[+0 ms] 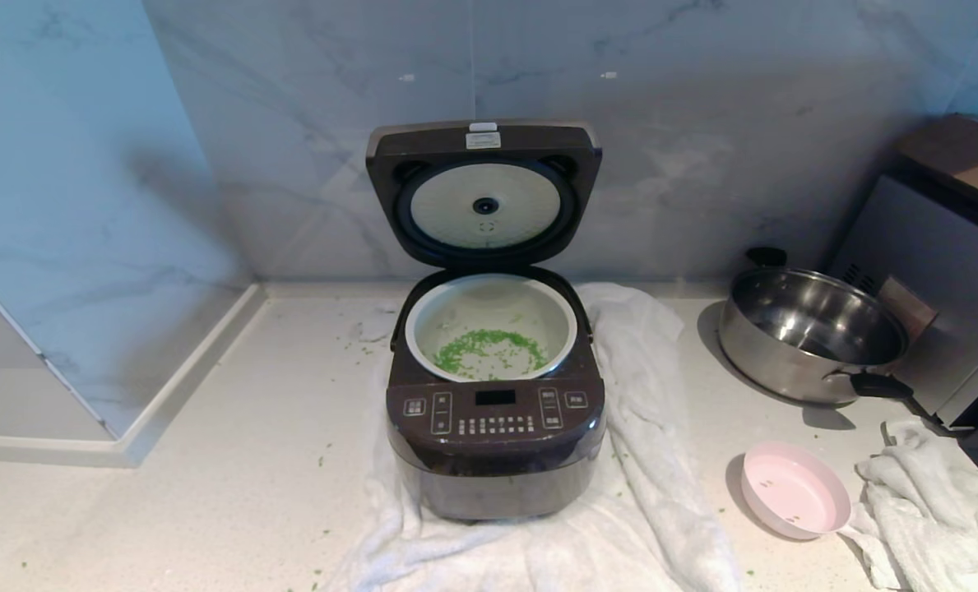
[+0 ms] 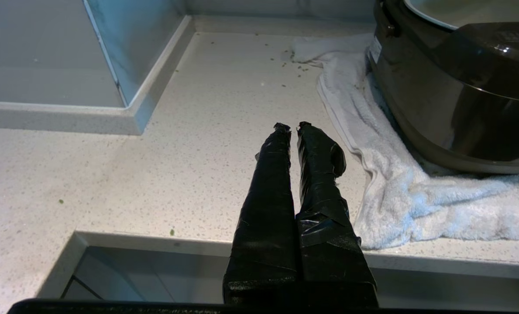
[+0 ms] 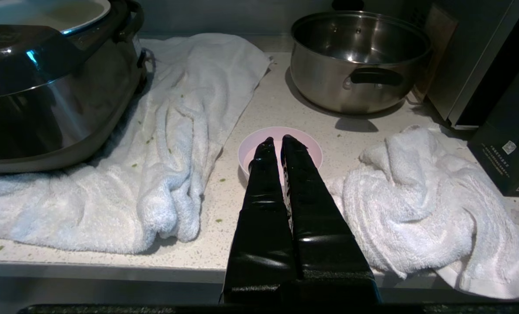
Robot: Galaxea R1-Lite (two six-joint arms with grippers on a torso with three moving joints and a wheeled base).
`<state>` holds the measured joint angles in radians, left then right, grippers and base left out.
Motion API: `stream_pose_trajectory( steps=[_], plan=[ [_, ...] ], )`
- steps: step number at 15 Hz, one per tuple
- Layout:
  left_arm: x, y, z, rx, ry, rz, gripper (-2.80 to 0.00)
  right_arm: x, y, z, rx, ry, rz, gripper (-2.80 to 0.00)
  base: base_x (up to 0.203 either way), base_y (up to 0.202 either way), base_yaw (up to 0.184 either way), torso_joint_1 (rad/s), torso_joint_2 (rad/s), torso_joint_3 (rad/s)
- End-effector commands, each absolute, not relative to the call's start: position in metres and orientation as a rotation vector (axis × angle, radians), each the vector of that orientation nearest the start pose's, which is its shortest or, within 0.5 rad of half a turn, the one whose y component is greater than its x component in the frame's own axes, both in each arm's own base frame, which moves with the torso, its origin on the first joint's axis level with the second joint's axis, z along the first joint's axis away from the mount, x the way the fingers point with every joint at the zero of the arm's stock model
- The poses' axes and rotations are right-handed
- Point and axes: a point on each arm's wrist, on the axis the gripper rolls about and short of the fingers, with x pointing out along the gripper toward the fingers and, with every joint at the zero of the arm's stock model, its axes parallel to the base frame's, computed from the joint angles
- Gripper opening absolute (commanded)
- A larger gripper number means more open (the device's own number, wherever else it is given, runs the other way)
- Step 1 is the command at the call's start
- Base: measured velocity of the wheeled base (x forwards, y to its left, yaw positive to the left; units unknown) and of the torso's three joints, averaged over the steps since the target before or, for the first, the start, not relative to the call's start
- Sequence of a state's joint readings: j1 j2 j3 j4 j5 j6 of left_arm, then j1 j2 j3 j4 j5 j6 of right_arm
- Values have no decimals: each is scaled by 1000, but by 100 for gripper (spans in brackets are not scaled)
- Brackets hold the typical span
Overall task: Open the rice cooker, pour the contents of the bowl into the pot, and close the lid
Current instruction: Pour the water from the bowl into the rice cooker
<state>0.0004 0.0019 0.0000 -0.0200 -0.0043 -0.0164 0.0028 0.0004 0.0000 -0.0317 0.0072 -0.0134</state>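
Cooker [image 1: 495,427], white-labelled buttons [image 1: 497,425], writing unreadable

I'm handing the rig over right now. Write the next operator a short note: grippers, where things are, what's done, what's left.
Left gripper: shut, empty, parked over the counter left of the rice cooker.
Right gripper: shut, empty, parked in front of the bowl.
The lid stands open. The green bits are in the pot, with some strays on the counter and towel.
The bowl sits near-empty on the counter, right of the cooker.
Done: opening, pouring.
Left: close the lid.
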Motion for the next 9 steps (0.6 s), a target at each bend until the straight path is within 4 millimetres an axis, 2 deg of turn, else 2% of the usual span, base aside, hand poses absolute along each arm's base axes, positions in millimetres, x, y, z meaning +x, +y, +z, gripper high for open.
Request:
stream_pose_trajectory(
  steps=[1, 7, 9],
  plan=[
    [-22, 0, 76, -17, -12, -5, -280, -22, 0, 75, -14, -17, 11, -280, 0, 0, 0, 0, 0, 0],
    [-22, 0, 76, -17, -18, -6, -280, -22, 0, 75, -14, -17, 11, -280, 0, 0, 0, 0, 0, 0],
    [-22, 0, 76, -17, -18, -5, -280, -22, 0, 75, -14, -17, 11, -280, 113, 0, -2, -4, -5, 3]
  ],
)
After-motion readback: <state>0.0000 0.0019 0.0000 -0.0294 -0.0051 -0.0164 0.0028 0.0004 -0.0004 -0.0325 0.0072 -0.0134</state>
